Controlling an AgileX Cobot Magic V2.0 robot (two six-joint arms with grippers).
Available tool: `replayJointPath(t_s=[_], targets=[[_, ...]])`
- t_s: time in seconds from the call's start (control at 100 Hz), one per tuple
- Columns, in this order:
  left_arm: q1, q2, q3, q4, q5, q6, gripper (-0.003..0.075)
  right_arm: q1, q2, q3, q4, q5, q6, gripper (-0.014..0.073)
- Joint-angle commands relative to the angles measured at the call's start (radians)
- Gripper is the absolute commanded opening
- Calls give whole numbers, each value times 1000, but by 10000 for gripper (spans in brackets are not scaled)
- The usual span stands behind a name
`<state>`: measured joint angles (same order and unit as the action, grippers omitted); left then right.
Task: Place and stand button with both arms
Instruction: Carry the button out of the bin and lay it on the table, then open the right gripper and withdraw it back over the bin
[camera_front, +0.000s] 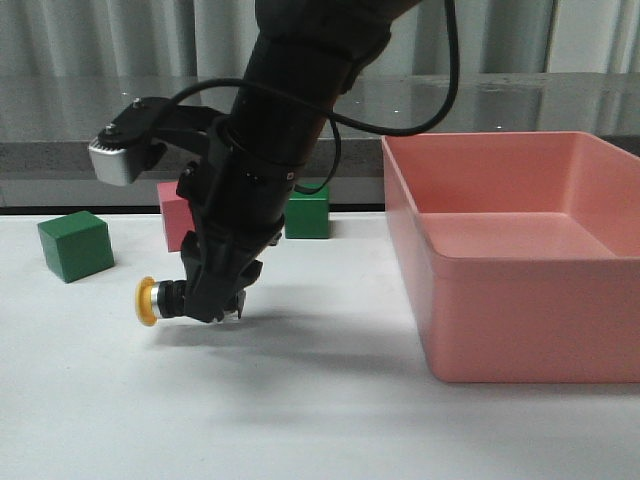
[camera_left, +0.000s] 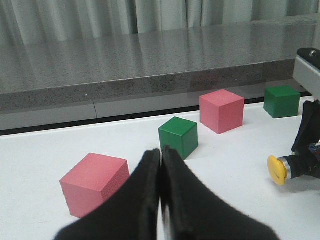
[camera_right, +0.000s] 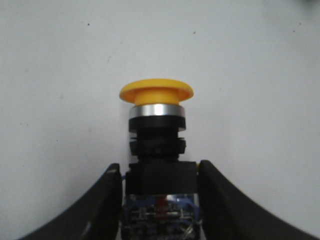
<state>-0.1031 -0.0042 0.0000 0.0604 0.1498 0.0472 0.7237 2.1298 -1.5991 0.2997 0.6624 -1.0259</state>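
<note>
button (camera_right: 156, 145) base clamped between right fingers (camera_right: 102, 200), yellow cap protruding beyond fingertips

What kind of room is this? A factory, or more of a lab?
Probably a lab or test bench, not a factory: a plain white table with coloured cubes as props, a pink bin, grey curtains behind, and an arm gripping one button.

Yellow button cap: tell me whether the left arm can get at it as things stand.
Probably yes. The button lies sideways in the right gripper, cap pointing away from it over bare table. The left gripper is shut and must open first.
</note>
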Motion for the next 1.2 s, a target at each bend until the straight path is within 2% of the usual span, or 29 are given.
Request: replayJointPath(t_s=[0.0,0.1,0.17,0.36,0.46,0.66,0.75,0.82,1.02,1.19], targets=[[1,-28,45,-6,-83,-8,-20,4,-48,-35,17,-34,-20,-20],[1,-28,45,-6,-83,-8,-20,4,-41,-35,18,-28,-20,29],[1,-28,45,-6,-83,-8,-20,4,-41,-35,18,-28,-20,120],[1,-28,45,-6,-83,-8,-20,4,-42,-35,18,-40,-19,540],[1,-28,45,-6,-83,-8,-20,-1,-55,-35,18,-57,3,649],[1,-28,45,-6,-83,-8,-20,-24,-159,-35,18,-5,62,612],[1,-28,45,-6,-83,-8,-20,-43,-226,-35,18,42,119,536],[1,-28,45,-6,-83,-8,-20,-67,-288,-35,18,80,171,409],[1,-28,45,-6,-83,-8,-20,-164,-469,-35,18,231,306,-95],[1,-28,45,-6,-83,-8,-20,-264,-601,-34,18,344,438,-76]])
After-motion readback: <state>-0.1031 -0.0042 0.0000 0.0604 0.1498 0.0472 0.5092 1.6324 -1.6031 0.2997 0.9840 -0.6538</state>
